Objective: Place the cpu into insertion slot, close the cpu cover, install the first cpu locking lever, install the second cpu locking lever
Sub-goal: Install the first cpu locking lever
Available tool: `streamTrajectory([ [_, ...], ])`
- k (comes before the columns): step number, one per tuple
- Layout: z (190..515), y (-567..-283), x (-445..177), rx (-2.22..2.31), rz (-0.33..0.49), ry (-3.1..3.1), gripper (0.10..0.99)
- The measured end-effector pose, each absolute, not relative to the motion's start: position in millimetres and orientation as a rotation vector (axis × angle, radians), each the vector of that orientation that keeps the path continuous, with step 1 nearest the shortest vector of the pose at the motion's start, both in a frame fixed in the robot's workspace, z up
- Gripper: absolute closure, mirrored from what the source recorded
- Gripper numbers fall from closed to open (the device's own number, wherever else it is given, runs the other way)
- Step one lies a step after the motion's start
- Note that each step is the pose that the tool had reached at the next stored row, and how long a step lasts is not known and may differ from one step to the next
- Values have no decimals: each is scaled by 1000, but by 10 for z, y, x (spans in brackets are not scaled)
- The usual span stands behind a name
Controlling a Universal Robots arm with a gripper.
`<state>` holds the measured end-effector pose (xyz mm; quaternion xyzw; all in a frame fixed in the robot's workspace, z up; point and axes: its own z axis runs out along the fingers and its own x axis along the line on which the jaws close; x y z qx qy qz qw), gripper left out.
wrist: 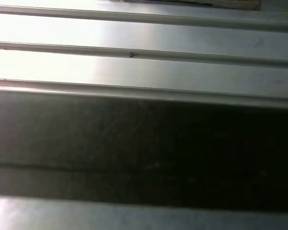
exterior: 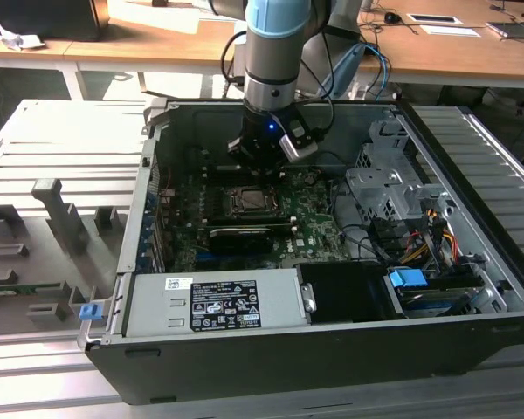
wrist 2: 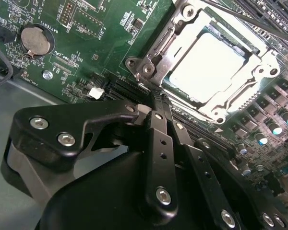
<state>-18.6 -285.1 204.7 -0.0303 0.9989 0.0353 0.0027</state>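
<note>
The cpu (wrist 2: 206,67) lies flat in the insertion slot (exterior: 247,202) on the green board, its pale metal face showing. The silvery cpu cover (wrist 2: 156,52) is down around it, framing the chip. A thin metal lever rod (wrist 2: 259,24) runs slantwise past one corner of the socket. In the second wrist view my black gripper (wrist 2: 152,100) is shut with nothing in it, its tip right by the cover's hinged corner. In the exterior view the gripper (exterior: 258,164) hangs inside the open case, just behind the socket.
A grey labelled power supply box (exterior: 218,305) fills the case's front. A drive cage (exterior: 384,192) and cable bundle (exterior: 419,236) stand at the exterior view's right. A black card (exterior: 240,237) lies in front of the socket. A coin cell (wrist 2: 34,40) sits on the board.
</note>
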Motion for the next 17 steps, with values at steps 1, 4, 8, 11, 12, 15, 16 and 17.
streamTrajectory([
  [1,2044,-2852,-186,-95,110,3133,980],
  [4,2016,-2851,-183,-95,101,3133,980],
  [8,2013,-2851,-181,-95,101,3133,980],
  [11,2018,-2850,-181,-95,102,3133,980],
  [12,2020,-2850,-181,-95,102,3133,980],
  [15,2058,-2850,-181,-95,102,3133,980],
  [16,2098,-2850,-181,-95,102,3133,980],
  [17,2118,-2850,-182,-95,102,3133,980],
])
